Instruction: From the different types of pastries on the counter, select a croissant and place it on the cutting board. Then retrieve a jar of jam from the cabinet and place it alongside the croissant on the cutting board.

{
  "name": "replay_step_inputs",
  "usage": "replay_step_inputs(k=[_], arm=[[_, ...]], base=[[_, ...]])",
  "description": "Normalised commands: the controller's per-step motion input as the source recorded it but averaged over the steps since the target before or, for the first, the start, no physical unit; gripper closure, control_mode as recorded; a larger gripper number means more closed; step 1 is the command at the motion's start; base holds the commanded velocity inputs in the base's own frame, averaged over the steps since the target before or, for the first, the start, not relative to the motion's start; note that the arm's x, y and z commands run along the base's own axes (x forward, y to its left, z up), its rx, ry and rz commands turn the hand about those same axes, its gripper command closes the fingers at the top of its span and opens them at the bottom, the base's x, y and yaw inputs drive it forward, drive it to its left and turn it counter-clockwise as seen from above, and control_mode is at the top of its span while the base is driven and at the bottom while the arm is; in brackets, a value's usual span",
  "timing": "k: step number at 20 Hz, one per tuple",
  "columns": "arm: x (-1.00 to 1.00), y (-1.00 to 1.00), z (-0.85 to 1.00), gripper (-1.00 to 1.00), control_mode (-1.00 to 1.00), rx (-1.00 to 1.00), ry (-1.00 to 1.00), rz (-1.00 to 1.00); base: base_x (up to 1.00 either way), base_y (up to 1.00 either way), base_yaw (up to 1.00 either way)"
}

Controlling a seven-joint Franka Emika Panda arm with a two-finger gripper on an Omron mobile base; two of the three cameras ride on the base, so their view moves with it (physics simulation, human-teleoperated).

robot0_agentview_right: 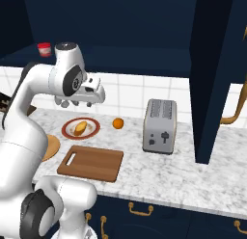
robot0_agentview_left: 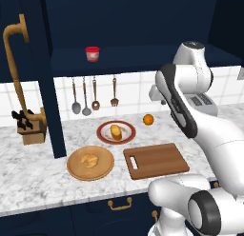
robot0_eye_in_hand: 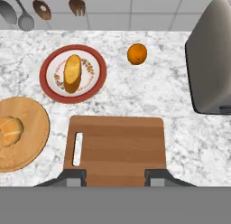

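1. One wall cabinet stands open above the worktop. The jar of jam sits upright on its shelf, towards the left end and near the front edge, where it can be reached without clearing anything.
2. The counter carries every other item; the toaster stands towards its right, close to the back wall.
3. The cutting board lies flat near the front edge of the worktop with its slot handle at the left short end. Its surface is bare, so neither placement is yet made.
4. The round wooden plate lies just left of the board, also near the front edge, and holds the croissant at about its centre.
5. The red-rimmed plate sits behind the board, nearer the back wall, with the oblong pastry lying on it. This is the item to pass over.
6. The orange rests loose on the worktop, to the right of that plate and apart from it.
7. The gripper hangs above the board's front edge, fingers spread apart and empty. Judgement: the pick has not begun, and the croissant lies to the left of the present aim.
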Motion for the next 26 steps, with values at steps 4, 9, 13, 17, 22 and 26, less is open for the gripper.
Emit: replay_step_inputs(k=[4, 9, 13, 17, 22, 26], arm=[[0.0, 0.1, -0.06, -1.0, -1.0, -0.03, 0.07, 0.0], [-0.07, 0.78, 0.07, -1.0, -1.0, 0.03, -0.41, 0.05], [0.0, 1.0, 0.19, -1.0, -1.0, 0.12, -0.76, 0.0], [-0.05, 0.42, 0.07, -1.0, -1.0, 0.04, -0.06, 0.08], [0.5, 0.43, 1.0, -1.0, -1.0, 0.0, 0.0, 0.09], [0.21, 0.7, 0.78, -1.0, -1.0, -0.01, 0.0, 0.06]], base=[[0.0, 0.0, 0.0], [0.0, 0.0, 0.0], [0.0, 0.0, 0.0], [0.0, 0.0, 0.0], [0.0, 0.0, 0.0], [0.0, 0.0, 0.0]])
